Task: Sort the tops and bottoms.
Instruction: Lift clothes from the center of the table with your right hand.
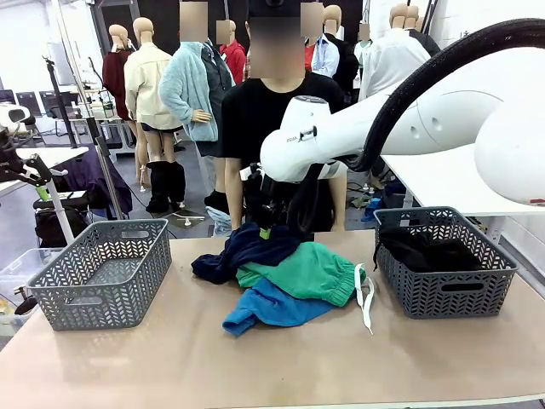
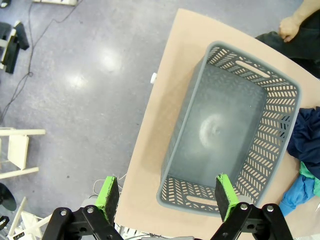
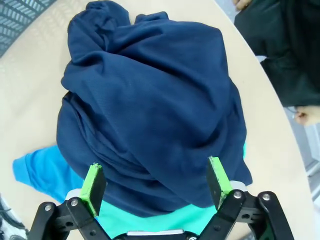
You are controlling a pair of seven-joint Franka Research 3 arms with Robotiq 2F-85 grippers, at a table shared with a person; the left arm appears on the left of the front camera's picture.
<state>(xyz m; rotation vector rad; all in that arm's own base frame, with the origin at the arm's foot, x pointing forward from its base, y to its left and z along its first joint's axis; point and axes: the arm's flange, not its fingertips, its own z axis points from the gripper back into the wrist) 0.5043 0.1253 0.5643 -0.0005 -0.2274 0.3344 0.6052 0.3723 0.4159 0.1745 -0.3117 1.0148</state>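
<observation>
Two sets of jaws are standing wide open, gripping nothing. Right gripper (image 3: 154, 170) is hovering over the dark navy garment (image 3: 150, 100), lying atop the green shorts (image 1: 311, 271); black garment (image 1: 426, 250) is sitting in the basket (image 1: 443, 296) right of the shorts. Next, likely: lowering and closing on a navy fold.
</observation>
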